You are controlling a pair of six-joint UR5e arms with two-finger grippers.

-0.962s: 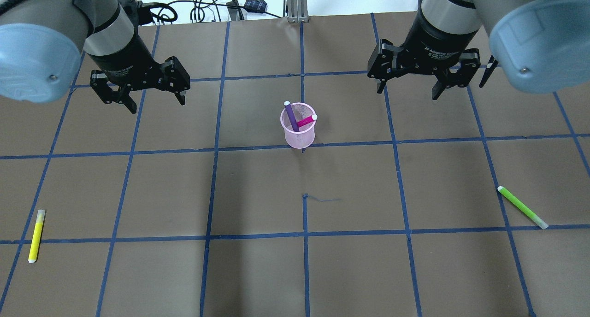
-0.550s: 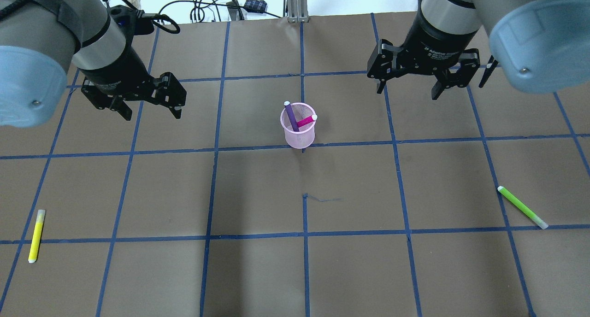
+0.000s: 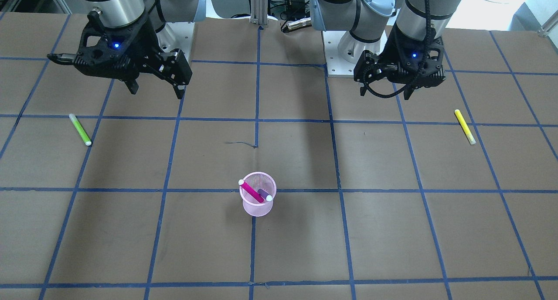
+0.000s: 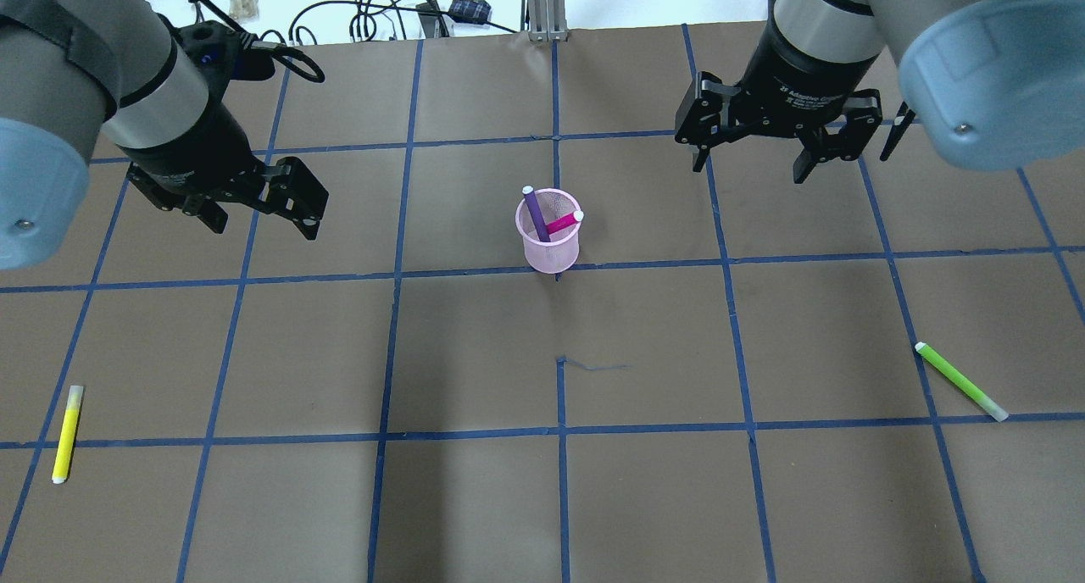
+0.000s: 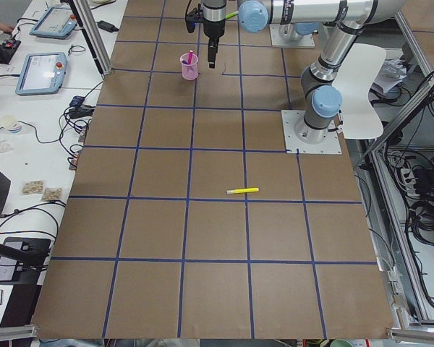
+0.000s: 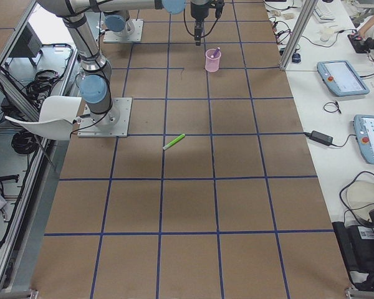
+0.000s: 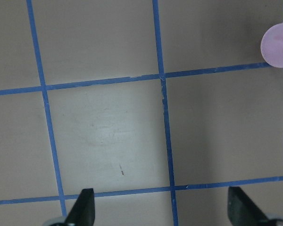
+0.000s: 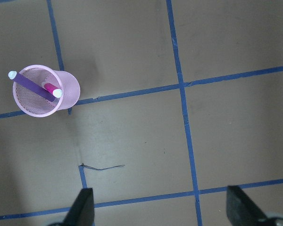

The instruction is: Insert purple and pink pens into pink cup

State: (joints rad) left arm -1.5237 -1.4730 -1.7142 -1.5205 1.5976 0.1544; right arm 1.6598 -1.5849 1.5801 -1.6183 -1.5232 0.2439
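The pink mesh cup (image 4: 549, 252) stands upright near the table's middle. The purple pen (image 4: 536, 214) and the pink pen (image 4: 564, 223) both stand inside it, leaning on the rim. The cup also shows in the front view (image 3: 258, 207) and in the right wrist view (image 8: 66, 96), with both pens in it. My left gripper (image 4: 263, 227) is open and empty, hovering to the left of the cup. Only the cup's edge (image 7: 279, 44) shows in the left wrist view. My right gripper (image 4: 748, 171) is open and empty, hovering behind and to the right of the cup.
A yellow pen (image 4: 66, 435) lies on the table at the near left. A green pen (image 4: 960, 381) lies at the near right. Cables (image 4: 381, 15) lie beyond the table's back edge. Blue tape lines grid the brown table.
My left gripper has moved left and toward the near side, farther from the cup, still open. The right gripper, cup and pens have not moved.
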